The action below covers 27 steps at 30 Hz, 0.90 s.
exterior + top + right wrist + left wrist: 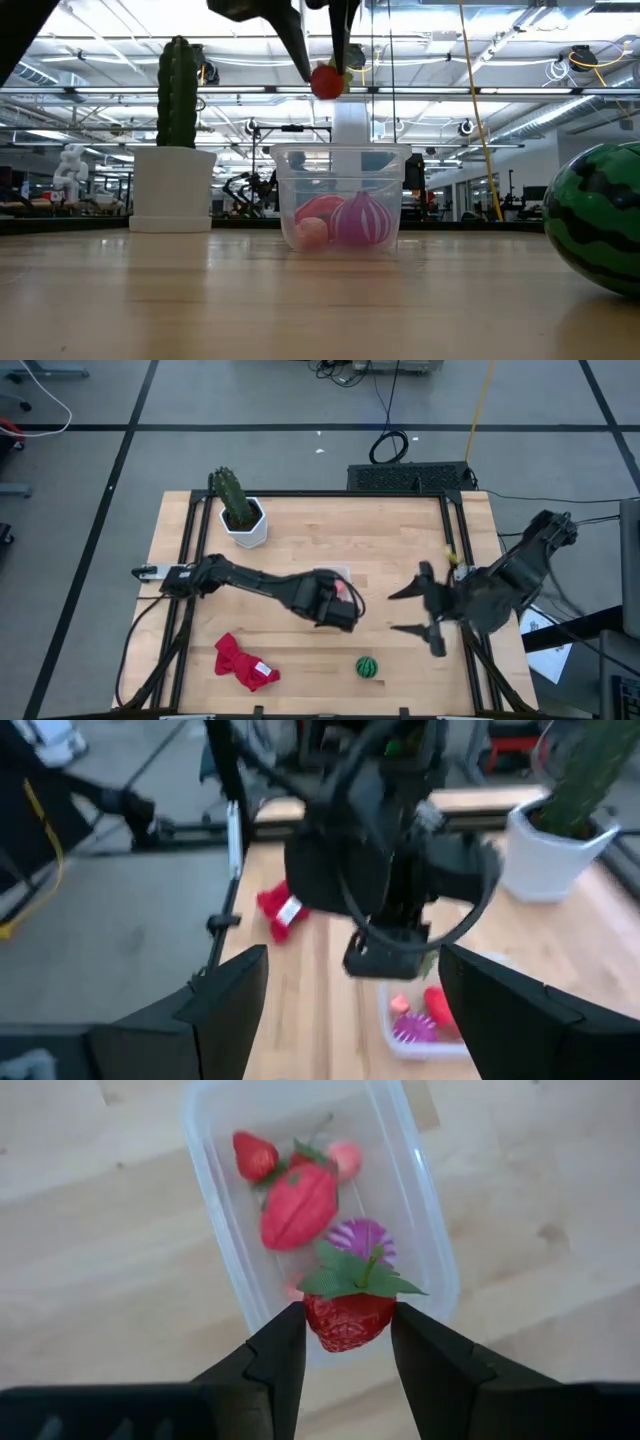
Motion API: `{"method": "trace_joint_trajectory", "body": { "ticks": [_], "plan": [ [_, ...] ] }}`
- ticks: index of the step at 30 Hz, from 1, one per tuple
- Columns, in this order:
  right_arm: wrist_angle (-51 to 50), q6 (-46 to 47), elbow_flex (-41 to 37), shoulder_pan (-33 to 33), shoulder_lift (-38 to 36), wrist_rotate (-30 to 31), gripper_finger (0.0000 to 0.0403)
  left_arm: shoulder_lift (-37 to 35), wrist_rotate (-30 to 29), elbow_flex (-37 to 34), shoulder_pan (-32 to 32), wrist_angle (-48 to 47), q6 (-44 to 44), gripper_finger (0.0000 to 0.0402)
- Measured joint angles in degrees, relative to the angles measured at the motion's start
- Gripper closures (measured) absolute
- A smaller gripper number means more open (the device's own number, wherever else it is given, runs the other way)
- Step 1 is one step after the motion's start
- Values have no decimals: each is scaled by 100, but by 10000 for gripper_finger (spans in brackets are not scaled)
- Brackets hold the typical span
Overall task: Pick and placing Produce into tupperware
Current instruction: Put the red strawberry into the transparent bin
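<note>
My left gripper (348,1342) is shut on a red toy strawberry (347,1318) with green leaves, above the clear tupperware (205,1155); the low view shows the strawberry (327,81) well above the tub's rim (340,150). Inside the tub lie a small strawberry (254,1155), a larger red piece (298,1207), a pinkish piece and a purple striped ball (360,1237). A green striped watermelon ball (368,666) rests on the table near its front edge. My right gripper (432,613) hangs open above the table's right side. My left gripper pinches the strawberry's red body (312,1320) between its two fingers (282,1350), one on each side. The fingers come from above, pointing steeply down. The strawberry is lifted clear over the tub, its leaves (350,1275) pointing to one side.
A green cactus in a white pot (240,512) stands at the far left of the table. A red cloth (243,663) lies near the front left. The watermelon ball (600,215) looms close in the low view.
</note>
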Motion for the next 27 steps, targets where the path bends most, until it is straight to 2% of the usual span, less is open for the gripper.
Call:
{"method": "trace_joint_trajectory", "body": {
  "ticks": [6, 10, 15, 21, 27],
  "plan": [
    [5, -207, 0, -4, -685, 220, 117, 0, 243, -2, 394, 39, 414, 257],
    [1, -267, 0, -7, -882, 425, 117, 0, 478, -2, 673, 188, 652, 257],
    [2, -347, 0, -7, -881, 431, 117, 62, 799, -104, 955, 422, 929, 257],
    [0, -447, 0, -7, -757, 430, 117, 109, 1205, -605, 1109, 803, 1043, 257],
    [-2, -447, 0, -7, -713, 429, 117, 122, 1331, -1080, 1241, 1106, 1025, 257]
  ]
}}
